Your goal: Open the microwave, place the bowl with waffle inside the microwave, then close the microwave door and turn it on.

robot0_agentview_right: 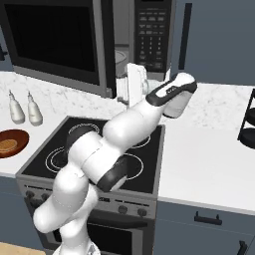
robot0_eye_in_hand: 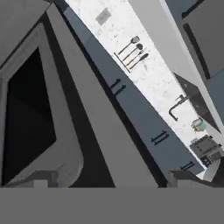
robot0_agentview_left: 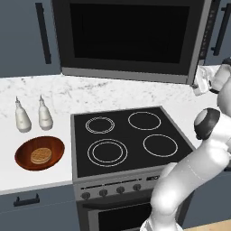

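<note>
The microwave [robot0_agentview_right: 149, 40] hangs above the cooktop, and its door [robot0_agentview_left: 131, 36] stands slightly ajar. A strip of grey interior shows between the door's free edge and the keypad [robot0_agentview_right: 152, 35]. My gripper [robot0_agentview_right: 121, 92] is at the lower corner of that free edge, also seen as gripper [robot0_agentview_left: 198, 85]. In the hand view the door [robot0_eye_in_hand: 26, 118] runs close in front of the gripper [robot0_eye_in_hand: 113, 179], whose tips stand wide apart, open, holding nothing. The reddish-brown bowl [robot0_agentview_left: 39, 153] sits on the counter left of the cooktop with the waffle [robot0_agentview_left: 40, 156] in it. From the right the bowl [robot0_agentview_right: 10, 142] shows at the picture's left edge.
A black four-ring cooktop [robot0_agentview_left: 128, 135] lies below the microwave. Two white bottles [robot0_agentview_left: 21, 117] [robot0_agentview_left: 45, 115] stand behind the bowl. A dark wire rack [robot0_agentview_right: 249, 119] stands on the right counter. Blue-grey cabinets with black handles flank the microwave.
</note>
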{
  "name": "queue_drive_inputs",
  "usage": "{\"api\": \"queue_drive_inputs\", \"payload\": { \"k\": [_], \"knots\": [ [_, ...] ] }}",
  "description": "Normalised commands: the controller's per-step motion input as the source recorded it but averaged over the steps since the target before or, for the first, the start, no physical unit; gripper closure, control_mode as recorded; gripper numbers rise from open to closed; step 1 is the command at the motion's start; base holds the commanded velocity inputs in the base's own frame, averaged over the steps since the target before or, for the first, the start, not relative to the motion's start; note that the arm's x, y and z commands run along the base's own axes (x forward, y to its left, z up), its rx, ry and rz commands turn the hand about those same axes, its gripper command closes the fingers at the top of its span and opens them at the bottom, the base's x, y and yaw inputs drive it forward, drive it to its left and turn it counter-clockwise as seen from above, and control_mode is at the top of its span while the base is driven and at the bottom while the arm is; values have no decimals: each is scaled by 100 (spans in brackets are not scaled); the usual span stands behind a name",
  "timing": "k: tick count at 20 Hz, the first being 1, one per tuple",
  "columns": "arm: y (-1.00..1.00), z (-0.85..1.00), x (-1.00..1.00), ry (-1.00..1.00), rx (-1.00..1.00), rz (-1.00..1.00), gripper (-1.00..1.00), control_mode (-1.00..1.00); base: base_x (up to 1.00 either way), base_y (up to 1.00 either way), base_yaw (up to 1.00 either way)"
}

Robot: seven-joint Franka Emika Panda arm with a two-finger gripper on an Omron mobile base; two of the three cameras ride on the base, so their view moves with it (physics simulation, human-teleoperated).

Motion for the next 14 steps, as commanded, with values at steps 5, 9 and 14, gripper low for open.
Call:
{"api": "queue_drive_inputs", "payload": {
  "k": [5, 9, 14],
  "knots": [
    [91, 9, -100, -58, -16, 11, -100, -100, 0, 0, 0],
    [90, 24, -100, -54, -5, 3, -100, -100, 0, 0, 0],
    [100, 59, -100, -45, -1, -3, -100, -100, 0, 0, 0]
  ]
}}
